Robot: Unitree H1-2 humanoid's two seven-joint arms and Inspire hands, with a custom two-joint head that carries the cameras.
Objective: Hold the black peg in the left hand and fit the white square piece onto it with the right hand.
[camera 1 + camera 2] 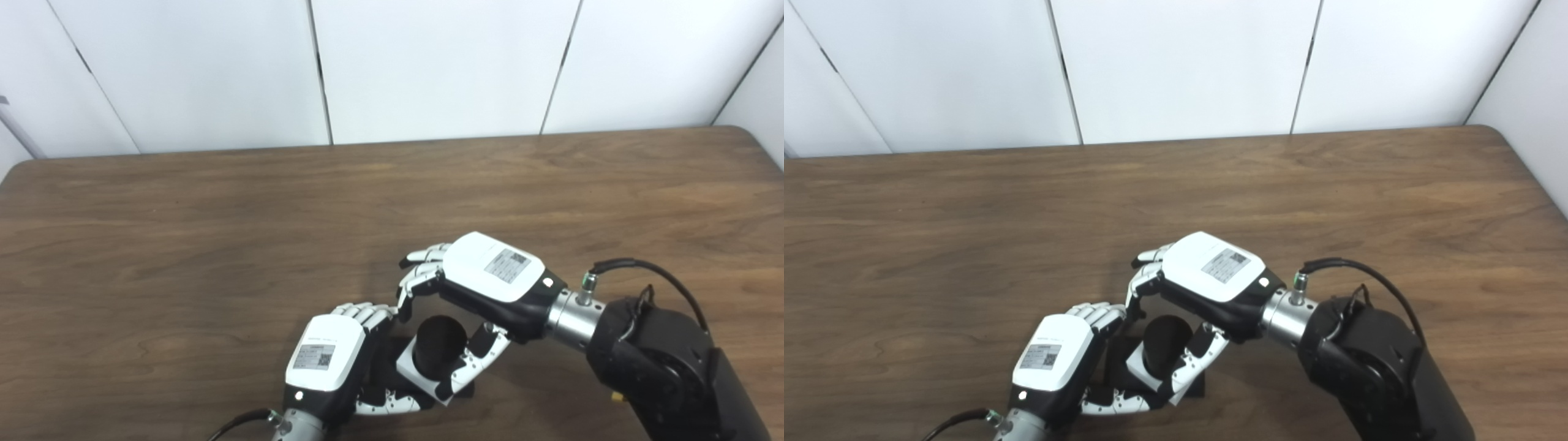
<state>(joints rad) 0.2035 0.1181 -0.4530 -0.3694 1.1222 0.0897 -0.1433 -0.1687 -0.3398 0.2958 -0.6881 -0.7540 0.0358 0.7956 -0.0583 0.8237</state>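
The black peg [438, 338] stands upright near the table's front edge, a thick round post on a dark base. My left hand [327, 355] is shut on that base from the left, its fingers curled under and around it. The white square piece [415, 369] sits around the post, low down and tilted slightly. My right hand [490, 269] arches over the post from the right. Its thumb [474, 358] lies along the piece's right edge. Its fingers [419, 278] curl down on the far side, close to my left fingertips. The piece's far corner is hidden behind the post.
The brown wooden table [184, 245] stretches wide on all sides of the hands. White wall panels [429, 67] rise behind its far edge. My right forearm [661, 361] comes in from the lower right corner.
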